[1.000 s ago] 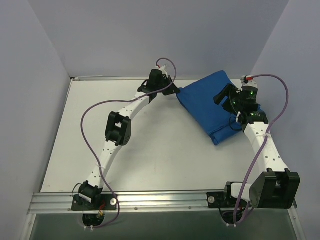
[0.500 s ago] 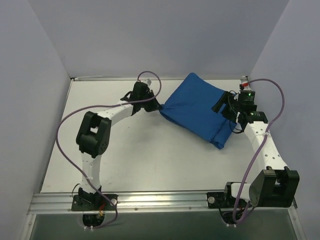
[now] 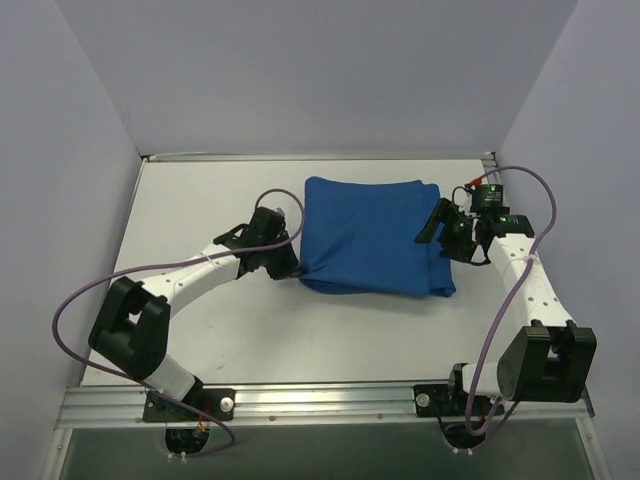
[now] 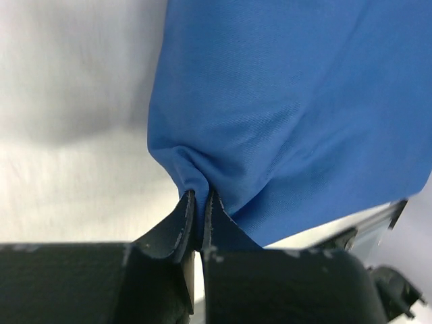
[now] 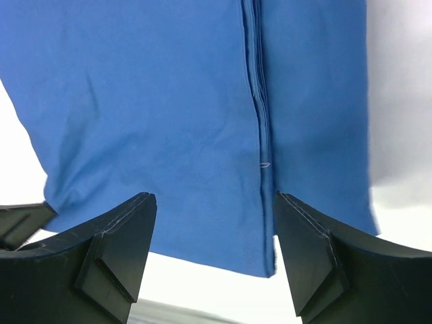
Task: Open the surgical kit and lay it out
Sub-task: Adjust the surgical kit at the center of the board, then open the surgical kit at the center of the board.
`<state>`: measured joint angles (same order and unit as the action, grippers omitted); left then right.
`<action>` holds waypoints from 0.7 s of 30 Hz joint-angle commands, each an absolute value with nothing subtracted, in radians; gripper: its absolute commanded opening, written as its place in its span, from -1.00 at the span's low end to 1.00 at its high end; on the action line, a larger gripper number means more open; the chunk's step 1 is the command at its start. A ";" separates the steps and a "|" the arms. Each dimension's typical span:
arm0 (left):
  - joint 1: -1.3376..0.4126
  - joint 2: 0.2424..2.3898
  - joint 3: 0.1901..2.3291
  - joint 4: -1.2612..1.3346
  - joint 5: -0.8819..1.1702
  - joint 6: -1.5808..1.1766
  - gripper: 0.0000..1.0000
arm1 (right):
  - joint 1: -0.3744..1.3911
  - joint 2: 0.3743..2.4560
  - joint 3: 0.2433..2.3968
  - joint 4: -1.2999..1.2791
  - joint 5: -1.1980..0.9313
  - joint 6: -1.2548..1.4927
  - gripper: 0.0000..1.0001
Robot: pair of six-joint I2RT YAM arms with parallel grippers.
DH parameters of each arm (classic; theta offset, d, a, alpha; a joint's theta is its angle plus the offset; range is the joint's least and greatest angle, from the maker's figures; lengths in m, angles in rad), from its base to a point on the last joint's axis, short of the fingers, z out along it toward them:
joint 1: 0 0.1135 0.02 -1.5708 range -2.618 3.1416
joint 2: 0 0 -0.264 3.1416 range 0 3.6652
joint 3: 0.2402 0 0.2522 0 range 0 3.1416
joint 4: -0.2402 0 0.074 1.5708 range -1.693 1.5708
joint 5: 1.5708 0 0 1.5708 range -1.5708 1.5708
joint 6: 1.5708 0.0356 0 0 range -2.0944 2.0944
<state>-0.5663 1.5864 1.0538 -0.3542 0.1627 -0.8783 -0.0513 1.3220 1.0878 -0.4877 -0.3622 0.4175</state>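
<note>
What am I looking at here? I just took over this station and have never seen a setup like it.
Two white robot arms are bolted at the near edge of a table. The wide picture looks down from above and behind them; the other two come from a camera on each wrist. A folded blue cloth wrap lies on the table; nothing inside it shows. The left tool is shut on the wrap's near left corner. The right tool stands open at the wrap's right end, gripping nothing.
</note>
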 commanded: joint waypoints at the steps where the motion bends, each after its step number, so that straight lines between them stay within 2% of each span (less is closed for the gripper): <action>1: -0.600 1.496 1.060 -0.541 0.190 -0.919 -0.95 | -0.038 1.284 1.068 -0.589 -0.428 0.439 0.42; 2: -0.600 1.477 1.072 -0.573 0.190 -0.911 -0.85 | -0.026 1.276 1.033 -0.597 -0.437 0.451 0.41; 3: -0.598 1.467 1.084 -0.604 0.174 -0.885 -0.40 | -0.026 1.267 1.014 -0.600 -0.442 0.456 0.41; 6: -0.597 1.430 1.152 -0.722 0.132 -0.818 0.27 | -0.026 1.229 0.959 -0.624 -0.420 0.462 0.41; 7: -0.595 1.425 1.175 -0.770 0.106 -0.799 0.34 | -0.026 1.210 0.951 -0.632 -0.414 0.459 0.41; 12: -0.586 1.456 1.322 -0.874 0.080 -0.675 0.38 | -0.026 1.186 0.867 -0.638 -0.406 0.457 0.39; 21: -0.592 1.505 1.466 -0.864 0.196 -0.569 0.22 | -0.028 1.210 0.798 -0.552 -0.436 0.451 0.28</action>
<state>-0.5922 1.4857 1.4246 -0.8406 0.1425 -0.6346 -0.0280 1.1965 0.8066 -0.5766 -0.4191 0.4480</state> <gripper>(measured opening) 0.618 0.650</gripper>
